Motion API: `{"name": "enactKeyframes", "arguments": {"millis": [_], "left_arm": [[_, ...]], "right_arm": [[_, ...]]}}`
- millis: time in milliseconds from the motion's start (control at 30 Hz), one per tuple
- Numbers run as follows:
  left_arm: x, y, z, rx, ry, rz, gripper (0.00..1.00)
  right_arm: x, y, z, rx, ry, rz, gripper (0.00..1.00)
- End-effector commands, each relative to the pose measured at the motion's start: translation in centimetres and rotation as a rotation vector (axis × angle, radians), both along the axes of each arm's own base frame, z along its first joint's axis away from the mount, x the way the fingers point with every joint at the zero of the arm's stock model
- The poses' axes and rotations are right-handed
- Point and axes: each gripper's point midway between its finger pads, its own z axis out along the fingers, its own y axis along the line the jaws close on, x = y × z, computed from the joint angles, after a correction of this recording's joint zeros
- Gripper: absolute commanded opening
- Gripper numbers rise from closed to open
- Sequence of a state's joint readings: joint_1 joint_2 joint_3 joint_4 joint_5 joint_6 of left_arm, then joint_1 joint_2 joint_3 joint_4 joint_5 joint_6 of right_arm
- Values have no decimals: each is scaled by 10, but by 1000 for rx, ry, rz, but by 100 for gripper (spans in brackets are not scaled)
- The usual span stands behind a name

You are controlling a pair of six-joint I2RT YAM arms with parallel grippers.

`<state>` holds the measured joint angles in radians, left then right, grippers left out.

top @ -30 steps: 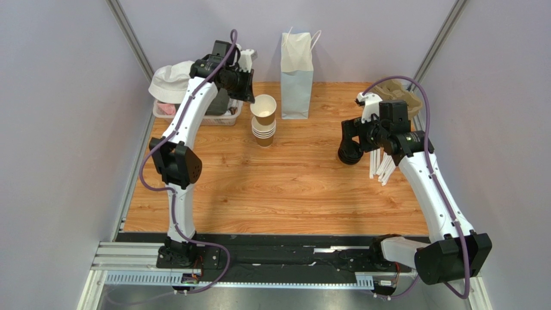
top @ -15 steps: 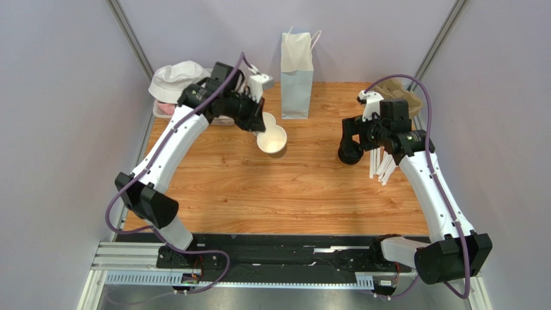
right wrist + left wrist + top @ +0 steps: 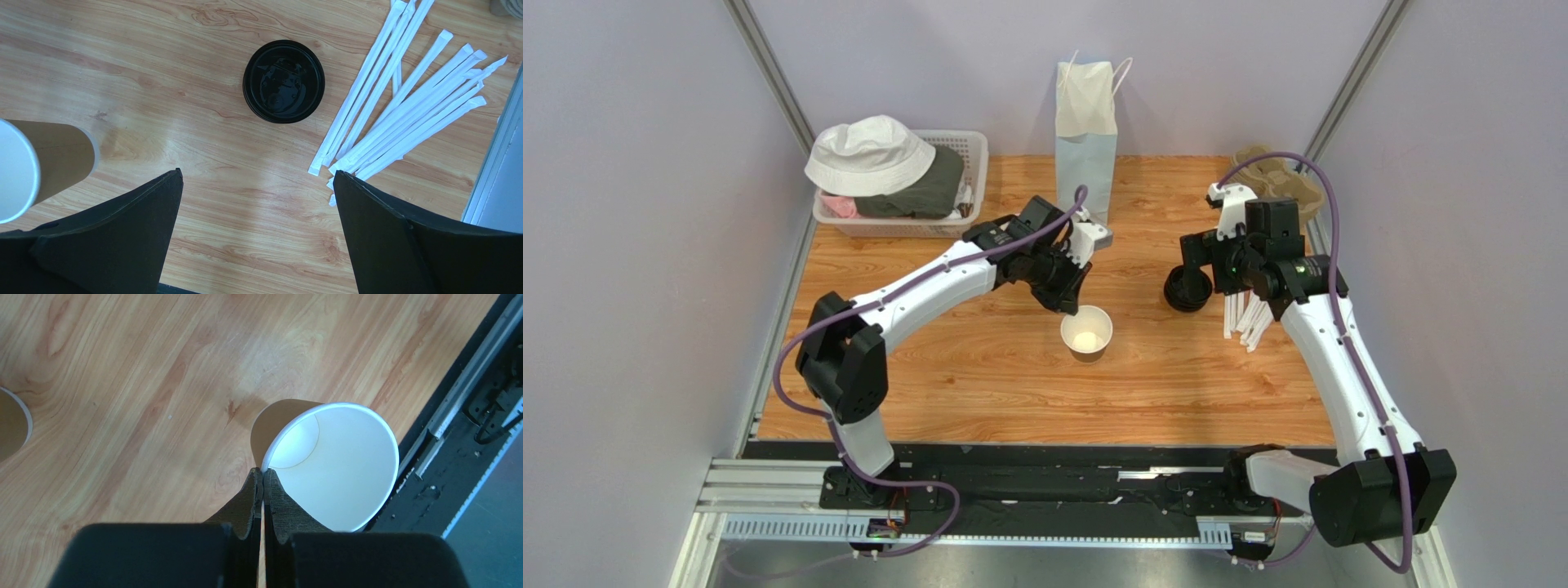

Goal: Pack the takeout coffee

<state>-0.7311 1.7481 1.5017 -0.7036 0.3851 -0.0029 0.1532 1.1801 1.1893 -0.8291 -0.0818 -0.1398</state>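
Bright, even light from overhead. Pale glare patches lie on the table (image 3: 184,361) in both wrist views; the lid (image 3: 283,81) glints. A faint, soft shadow sits beside the cup (image 3: 334,471). Top view sharp.

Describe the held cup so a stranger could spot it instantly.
Look at the middle of the wooden table, in front of the white paper bag. The left end effector pinches a paper cup by its rim: brown outside, white inside, lidless.

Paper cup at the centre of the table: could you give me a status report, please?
Left gripper shut on cup rim. Right gripper open by black lid. Cup lidless, not bagged. Nothing between cup and lid.
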Motion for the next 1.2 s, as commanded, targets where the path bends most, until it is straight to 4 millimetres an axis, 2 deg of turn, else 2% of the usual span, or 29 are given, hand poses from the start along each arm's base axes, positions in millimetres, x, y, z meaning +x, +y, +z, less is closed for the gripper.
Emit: {"name": "enactKeyframes", "arguments": {"millis": [0,100,267,533,600,633,700,767,800,900,933,967,1000,1033,1100,1133,1167], "left_arm": [[22,-26,2,-25,-95,53,0],[25,-26,-13,14,-62,72,0],[33,-22,-23,54,-77,94,0],[22,-15,-33,87,-44,63,2],[21,-16,-29,72,-48,58,9],[19,-16,-29,67,-43,53,20],[18,-17,-23,55,-51,50,34],[18,-16,-15,53,-55,47,41],[17,-16,-11,50,-56,43,49],[18,-17,16,12,-83,31,60],[19,-17,35,-21,-107,30,64],[18,-15,44,-34,-110,25,67],[15,-15,54,-55,-106,17,72],[18,-13,72,-90,-123,16,76],[10,-9,86,-117,-96,-10,84],[15,-5,99,-126,-135,-21,85],[13,0,103,-124,-129,-22,86]], "right_arm": [[-3,-11,6,-35,-37,-17,100],[-4,-12,4,-36,-31,-20,100],[-6,-15,1,-38,-25,-30,100],[-7,-14,1,-32,-23,-8,100],[-7,-14,1,-38,-22,-4,100],[-8,-14,0,-38,-20,2,100],[-7,-14,0,-45,-19,13,100],[-7,-13,-1,-53,-11,31,100],[-7,-12,0,-56,-12,40,100],[-6,-11,0,-78,-2,86,100],[-4,-11,1,-85,0,104,100],[-3,-10,0,-92,7,120,100],[-3,-11,-10,-115,52,151,100],[1,-9,-8,-119,54,168,100],[6,-10,-16,-145,93,190,100],[13,-11,-23,-160,120,196,98],[18,-11,-26,-168,134,202,98]]}}
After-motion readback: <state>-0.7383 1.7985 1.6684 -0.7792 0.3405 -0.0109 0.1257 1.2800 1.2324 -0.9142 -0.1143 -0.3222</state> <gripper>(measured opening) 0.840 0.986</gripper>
